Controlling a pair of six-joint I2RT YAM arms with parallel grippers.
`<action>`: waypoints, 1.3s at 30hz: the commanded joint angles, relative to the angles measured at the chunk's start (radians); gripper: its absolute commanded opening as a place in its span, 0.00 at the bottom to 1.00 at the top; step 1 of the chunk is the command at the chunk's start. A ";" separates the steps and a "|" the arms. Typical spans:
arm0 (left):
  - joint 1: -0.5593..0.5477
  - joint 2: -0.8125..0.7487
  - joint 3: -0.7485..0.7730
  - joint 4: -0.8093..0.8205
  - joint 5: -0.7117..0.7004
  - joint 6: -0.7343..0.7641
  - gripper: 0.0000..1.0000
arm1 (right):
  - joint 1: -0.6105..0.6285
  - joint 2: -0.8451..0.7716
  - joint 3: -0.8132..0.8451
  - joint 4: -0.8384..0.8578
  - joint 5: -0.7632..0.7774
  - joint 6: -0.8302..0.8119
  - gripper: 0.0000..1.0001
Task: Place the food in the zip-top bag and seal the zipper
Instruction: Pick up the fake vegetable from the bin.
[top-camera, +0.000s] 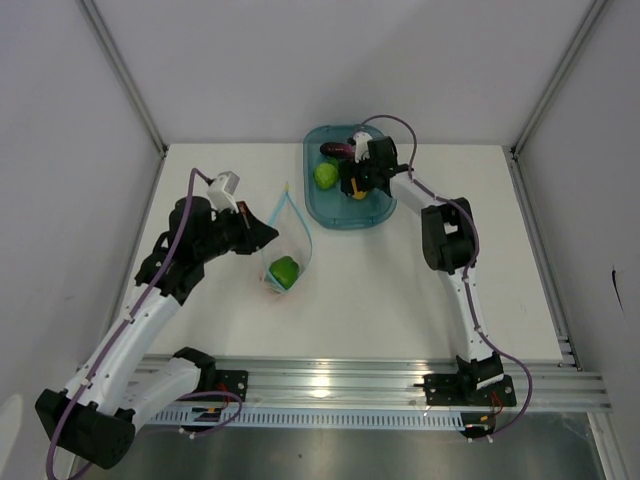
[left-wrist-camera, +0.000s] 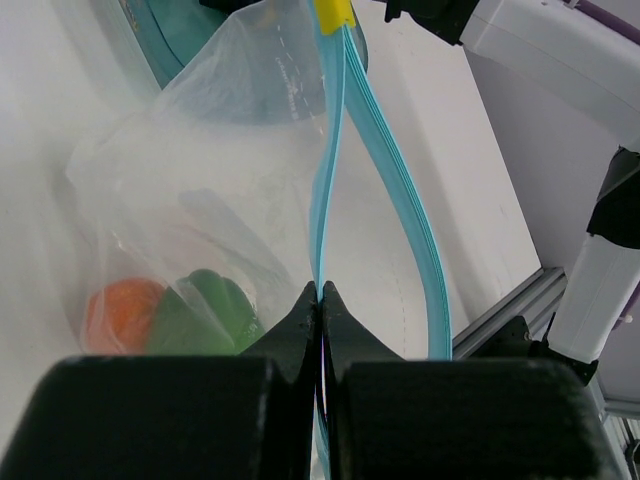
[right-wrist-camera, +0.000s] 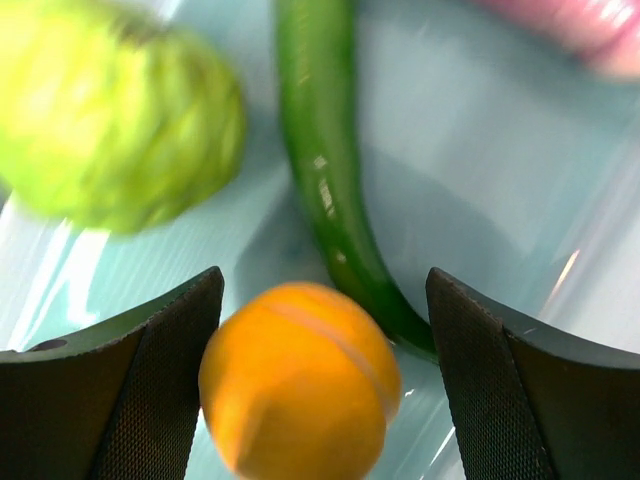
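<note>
The clear zip-top bag (top-camera: 285, 250) is held up by my left gripper with its mouth open. A green pepper piece (left-wrist-camera: 205, 305) and an orange-red piece (left-wrist-camera: 120, 310) sit inside it. My left gripper (top-camera: 268, 236) is shut on one side of the light blue zipper (left-wrist-camera: 335, 160), as the left wrist view (left-wrist-camera: 320, 290) shows. My right gripper (top-camera: 358, 185) is open, low in the teal tray (top-camera: 385, 215). In the right wrist view (right-wrist-camera: 325, 290) its fingers straddle the yellow ball (right-wrist-camera: 300, 385) without gripping it. Beside the ball lie a long green pepper (right-wrist-camera: 330, 170), a light green fruit (right-wrist-camera: 110, 110) and the purple eggplant (top-camera: 335, 150).
A yellow slider (left-wrist-camera: 332, 15) sits at the far end of the zipper. The tray stands at the back of the table near the rear wall. Side walls enclose the table, and a metal rail (top-camera: 380, 385) runs along the near edge.
</note>
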 joint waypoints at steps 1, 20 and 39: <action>-0.002 -0.026 -0.005 0.029 0.027 -0.008 0.01 | 0.004 -0.092 -0.101 -0.061 -0.053 0.035 0.84; -0.002 -0.034 -0.011 0.029 0.039 -0.023 0.01 | 0.004 -0.004 0.134 -0.139 -0.024 0.087 0.88; -0.002 -0.015 -0.017 0.039 0.043 -0.025 0.01 | 0.002 0.121 0.261 -0.220 -0.001 -0.031 0.52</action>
